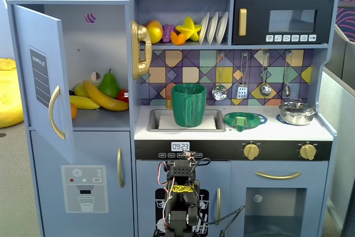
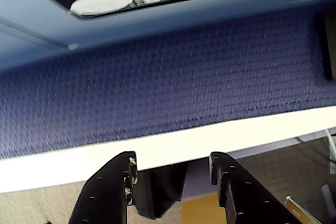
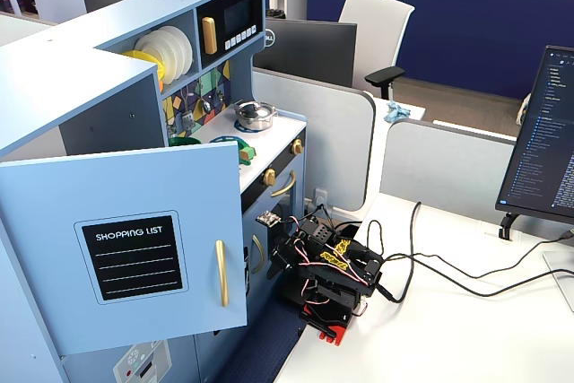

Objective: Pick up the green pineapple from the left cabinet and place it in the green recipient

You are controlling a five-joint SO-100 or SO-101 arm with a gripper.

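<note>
Office desks sat behind the toy kitchen. Claw (image 2: 173, 169) hung shut and empty, low by the floor. No green pineapple visible in the left cabinet (image 1: 100, 65), so it could grab the pear (image 1: 109, 85) or miss the green recipient (image 1: 189, 104) on the counter (image 1: 266, 130).

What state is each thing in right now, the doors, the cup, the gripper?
Cabinet door: swung open.
Microwave: door shut.
Green cup: upright in the sink.
Pot: lid on.
Gripper: shut, holding nothing.
Green pineapple: not visible in the cabinet.
</note>
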